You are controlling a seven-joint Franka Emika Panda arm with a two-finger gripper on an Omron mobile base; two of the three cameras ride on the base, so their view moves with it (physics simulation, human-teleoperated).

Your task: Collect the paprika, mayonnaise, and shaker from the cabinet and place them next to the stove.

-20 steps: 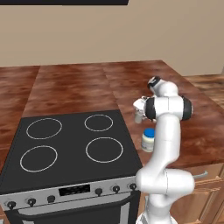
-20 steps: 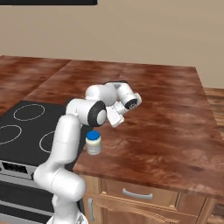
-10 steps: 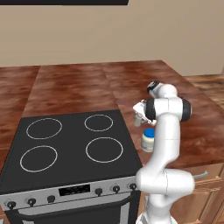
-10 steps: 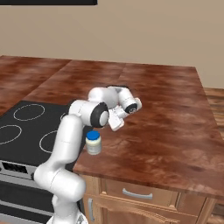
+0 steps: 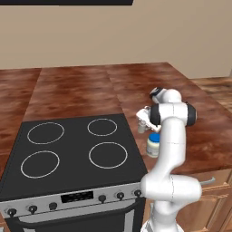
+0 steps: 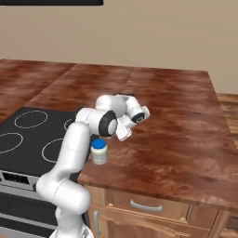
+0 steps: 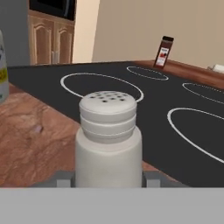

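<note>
gripper (image 7: 108,175) is clamped on the shaker (image 7: 108,140), jaws pressed against its two sides low on the body. shaker stands upright in the grip, perforated rounded top facing up. in the hand view it sits over the brown worktop (image 7: 30,144), right at the worktop's edge where it meets the stove (image 7: 175,100). cannot tell whether its base touches the worktop or is just above it.

in the left base view the gripper (image 5: 142,121) with the shaker (image 5: 141,127) is just off the stove's (image 5: 77,149) right edge, near the rear right burner, arm bent down over it. in the right base view the gripper (image 6: 124,130) is low over the worktop (image 6: 176,135); the shaker itself is hidden behind the hand there.

mayonnaise (image 5: 153,144) stands upright on the worktop just beside the stove's right edge, nearer the worktop's front edge than the shaker, the two near each other but apart. same jar in the right base view (image 6: 99,151), close to the front edge of the worktop, beside the stove (image 6: 32,135).

paprika (image 7: 164,52) is upright on the worktop past the far side of the stove as the hand view looks across it, well apart from the other two.
</note>
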